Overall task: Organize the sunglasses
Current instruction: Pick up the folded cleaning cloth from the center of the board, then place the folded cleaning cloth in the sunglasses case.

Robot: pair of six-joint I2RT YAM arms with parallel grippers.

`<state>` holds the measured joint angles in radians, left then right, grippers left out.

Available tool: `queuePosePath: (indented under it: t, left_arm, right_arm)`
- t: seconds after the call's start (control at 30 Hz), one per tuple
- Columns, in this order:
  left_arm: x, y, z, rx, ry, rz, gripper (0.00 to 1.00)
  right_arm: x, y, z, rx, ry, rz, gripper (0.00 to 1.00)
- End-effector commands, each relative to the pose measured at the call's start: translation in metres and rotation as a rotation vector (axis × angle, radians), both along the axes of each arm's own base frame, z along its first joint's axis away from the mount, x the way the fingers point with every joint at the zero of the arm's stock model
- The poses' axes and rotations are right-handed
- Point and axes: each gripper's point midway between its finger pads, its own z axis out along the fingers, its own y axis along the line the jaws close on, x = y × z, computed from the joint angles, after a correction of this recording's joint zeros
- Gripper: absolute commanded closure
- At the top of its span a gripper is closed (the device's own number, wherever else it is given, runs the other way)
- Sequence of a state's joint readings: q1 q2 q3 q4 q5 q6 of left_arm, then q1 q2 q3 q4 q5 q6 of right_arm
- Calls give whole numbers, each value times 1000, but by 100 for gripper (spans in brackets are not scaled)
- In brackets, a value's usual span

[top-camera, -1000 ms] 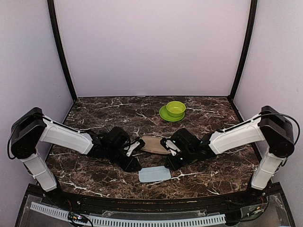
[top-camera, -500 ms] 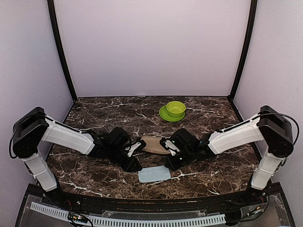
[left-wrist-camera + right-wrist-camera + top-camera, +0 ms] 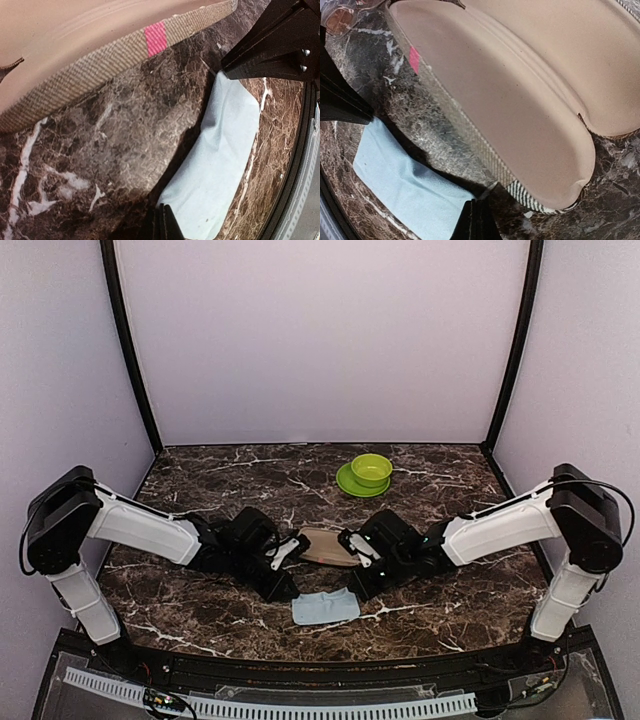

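Observation:
A light blue cloth (image 3: 325, 608) lies near the table's front edge. My left gripper (image 3: 284, 589) is shut on its left far corner, and the closed fingertips (image 3: 160, 222) pinch the cloth (image 3: 220, 165) at its edge. My right gripper (image 3: 353, 590) is shut on the right far corner, its fingertips (image 3: 479, 217) closed over the cloth (image 3: 405, 185). The cloth's far edge is raised and rumpled. Just behind it an open tan glasses case (image 3: 325, 545) with a woven rim and pink tag (image 3: 414, 59) rests empty. A brown lens of the sunglasses (image 3: 339, 17) peeks in at the right wrist view's top left corner.
A green bowl on a green plate (image 3: 370, 473) stands at the back, right of centre. The dark marble table (image 3: 200, 480) ends at a black front rail (image 3: 320, 665). Both arms lie low on either side of the case.
Both grippers have closed from partly open onto the cloth's far corners. The cloth's far edge has puckered upward. The arms have barely shifted.

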<state>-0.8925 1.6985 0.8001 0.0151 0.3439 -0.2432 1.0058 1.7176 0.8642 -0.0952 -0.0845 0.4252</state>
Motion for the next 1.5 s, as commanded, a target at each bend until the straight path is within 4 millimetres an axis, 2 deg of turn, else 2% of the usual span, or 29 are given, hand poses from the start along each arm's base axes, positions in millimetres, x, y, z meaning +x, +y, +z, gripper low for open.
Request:
queuePosePath:
  t: [0.0,0.23,0.27,0.4,0.8,1.23,1.47]
  left_arm:
    - [7,-7,24,-26,-45,0,100]
    - [15,-4,39,-5,-105,-5,100]
    - [16,-4,41,-2,-114,-6,100]
    - [23,-3,46,11,-139,2,100]
    - [58,-2,76,7,-214,19,100]
    - [76,-14,95,-1,-242,-5,100]
    - [89,-13,92,23,-234,19,100]
  right_arm:
    - [2,12,28,98,-41,6,100]
    - [2,12,45,137,-76,11,100]
    - [3,12,56,162,-94,12,100]
    - [6,11,66,170,-118,-1,100]
    - [33,4,73,117,-153,-105,100]
    - [51,-1,82,152,-163,-168,100]
    - [67,-9,86,146,-168,-231,100]
